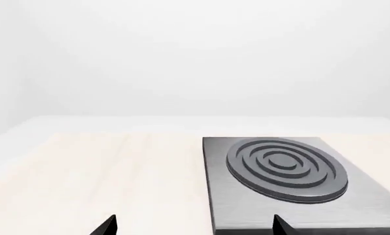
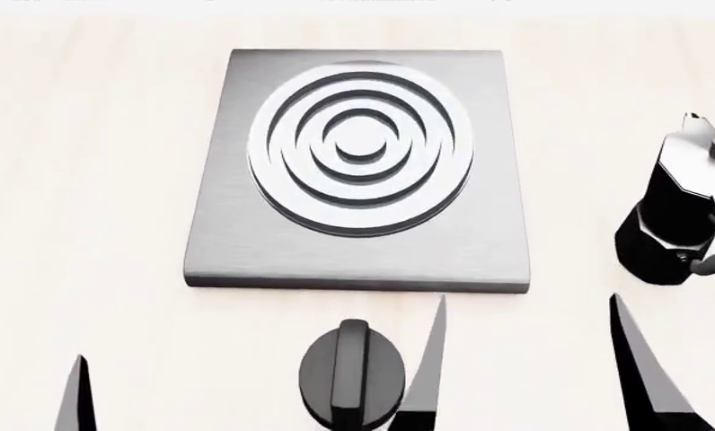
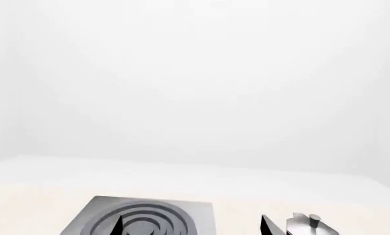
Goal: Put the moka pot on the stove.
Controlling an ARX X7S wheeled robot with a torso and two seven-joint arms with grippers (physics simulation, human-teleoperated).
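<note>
The moka pot (image 2: 679, 211) stands upright on the pale tabletop (image 2: 94, 180), off to the right of the stove (image 2: 357, 251) and clear of it, its silver lid and knob up top and its black handle on the side nearer the robot. Nothing holds it. The right pincer (image 2: 528, 359) hovers just short of the pot with its two fingers spread wide and empty; in the right wrist view only the pot's lid shows, just outside one fingertip rather than between the pair. The left pincer (image 1: 191, 225) is open too, low over the tabletop at the stove's near left corner.

The risks from here, as I judge them: the pot is narrow-waisted and tall for its base, so a finger arriving off-centre could tip or shove it instead of bracketing it. The side handle faces the approach and could foul a finger. The black dial knob (image 2: 351, 373) sits just left of the right pincer and could be clipped on the carry across to the burner rings.
</note>
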